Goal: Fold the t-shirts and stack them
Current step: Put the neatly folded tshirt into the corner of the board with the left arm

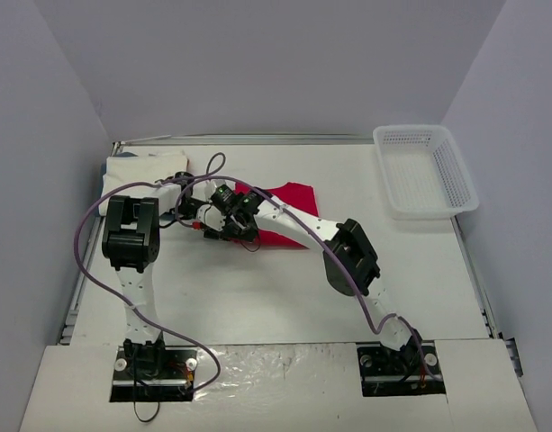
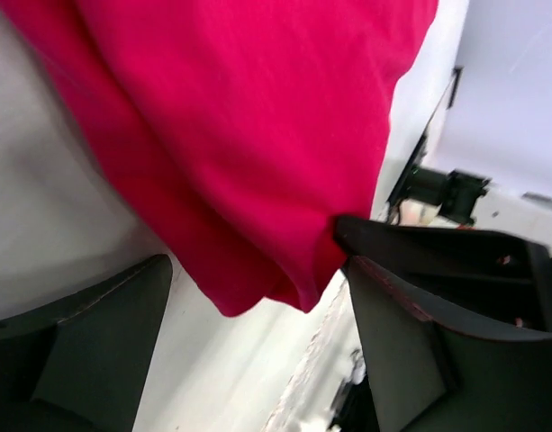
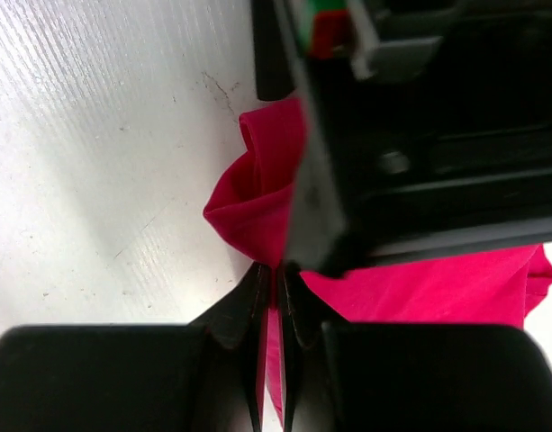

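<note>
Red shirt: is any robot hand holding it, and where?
The right gripper is shut on the red shirt, pinching a bunched fold near its edge. The left gripper is open, gripping nothing.

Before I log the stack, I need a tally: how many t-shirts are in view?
2. The red t-shirt lies mostly flat near the middle; the white t-shirt sits folded at the far left. Another could be hidden under either.

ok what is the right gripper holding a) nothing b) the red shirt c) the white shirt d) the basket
b: in the right wrist view the right gripper is shut with a fold of the red shirt pinched between its fingers.
</note>
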Available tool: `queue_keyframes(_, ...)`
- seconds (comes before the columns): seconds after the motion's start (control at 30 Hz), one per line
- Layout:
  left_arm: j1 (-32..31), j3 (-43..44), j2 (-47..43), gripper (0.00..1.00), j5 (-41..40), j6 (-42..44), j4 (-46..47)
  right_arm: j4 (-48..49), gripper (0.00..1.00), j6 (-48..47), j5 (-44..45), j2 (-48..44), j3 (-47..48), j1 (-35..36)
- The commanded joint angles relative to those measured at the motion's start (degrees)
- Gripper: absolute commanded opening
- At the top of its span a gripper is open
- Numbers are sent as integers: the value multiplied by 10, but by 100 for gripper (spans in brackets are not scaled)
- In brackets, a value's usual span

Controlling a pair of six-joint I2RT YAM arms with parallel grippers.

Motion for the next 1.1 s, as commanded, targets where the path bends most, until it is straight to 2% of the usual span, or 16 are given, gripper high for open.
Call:
queue_keyframes(0.0, 0, -2, 11, 80, 28, -72, 86, -21, 0, -10, 3, -19, 17, 4)
queue_keyframes(0.1, 1, -19, 16, 83, 34, -113, 137, -25, 0, -12, 1, -16, 19, 6)
queue_keyframes(0.27, -4, -15, 37, 86, 27, -128, 140, -31, 0, -16, 5, -11, 27, 10)
queue_keyframes(0.37, -15, -8, 46, 83, 24, -123, 141, -38, 0, -16, 4, -1, 41, 10)
queue_keyframes(0.47, -26, 3, 60, 66, 17, -112, 128, -44, 0, -17, 2, 5, 48, 11)
queue_keyframes(0.5, -29, 7, 62, 45, 13, -109, 117, -44, 0, -17, 3, 7, 48, 11)
queue_keyframes(0.6, -35, 16, 72, 20, 5, -100, 101, -45, 0, -17, 2, 2, 44, 13)
queue_keyframes(0.63, -35, 21, 79, 7, -5, -95, 95, -47, 0, -19, 1, -1, 41, 13)
queue_keyframes(0.67, -35, 30, 82, 3, -8, -91, 91, -47, 0, -19, -1, -8, 39, 14)
queue_keyframes(0.77, -34, 47, 88, 2, -17, -84, 73, -49, 0, -21, -12, -34, 7, 13)
queue_keyframes(0.8, -34, 52, 87, 2, -19, -82, 70, -54, 32, -33, -19, -43, -24, 14)
queue_keyframes(0.83, -35, 57, 85, 2, -28, -77, 62, -61, 49, -40, -20, -55, -48, 15)
queue_keyframes(0.87, -33, 63, 83, 2, -32, -75, 58, -60, 72, -48, -21, -94, -76, 12)
queue_keyframes(0.9, -33, 72, 80, 2, -35, -75, 56, -60, 82, -62, -29, -116, -134, 7)
queue_keyframes(1.0, -31, 100, 64, 2, -64, -69, 36, -63, 100, -76, -84, -217, -210, -43)
queue_keyframes(1.07, -31, 115, 56, 2, -90, -66, 20, -95, 100, -102, -121, -278, -251, -91)
